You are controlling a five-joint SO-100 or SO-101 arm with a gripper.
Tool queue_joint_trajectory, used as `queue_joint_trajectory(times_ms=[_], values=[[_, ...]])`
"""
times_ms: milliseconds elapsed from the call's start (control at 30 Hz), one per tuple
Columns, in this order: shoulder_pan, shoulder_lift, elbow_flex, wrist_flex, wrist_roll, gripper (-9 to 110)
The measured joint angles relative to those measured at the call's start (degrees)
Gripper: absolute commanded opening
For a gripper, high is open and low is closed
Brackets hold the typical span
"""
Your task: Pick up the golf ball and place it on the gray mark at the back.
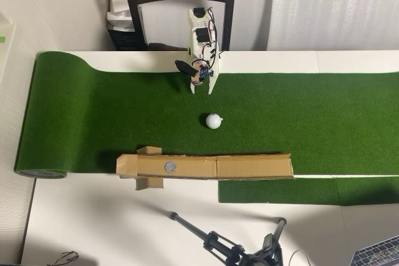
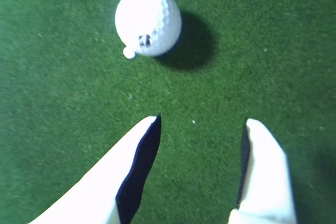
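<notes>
Currently the gripper is spread apart and empty, short of the ball, which rests on turf apart from the mark.

The white arm reaches down, its jaws parted with nothing between them in the wrist view.

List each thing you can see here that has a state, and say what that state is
Golf ball: resting on the turf, ungripped, ahead of the fingertips.
Gripper: open, empty, short of the ball.
Gray mark: uncovered, on the cardboard strip.
Cardboard strip: lying flat along the turf's edge.
Turf: unrolled, one end rolled up.
</notes>
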Motion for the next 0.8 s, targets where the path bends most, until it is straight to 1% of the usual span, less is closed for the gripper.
queue_joint_trajectory(times_ms=[300,400,533,700,800], values=[[-0.3,-14.7,-1.8,-10.0,-0.2,27],[-3.2,-19.2,-1.9,-12.5,-0.4,27],[-4.5,-24.4,-4.7,-14.6,0.1,27],[-6.5,-31.8,-9.6,-15.1,0.1,38],[-7.0,-35.1,-12.3,-15.1,0.1,39]])
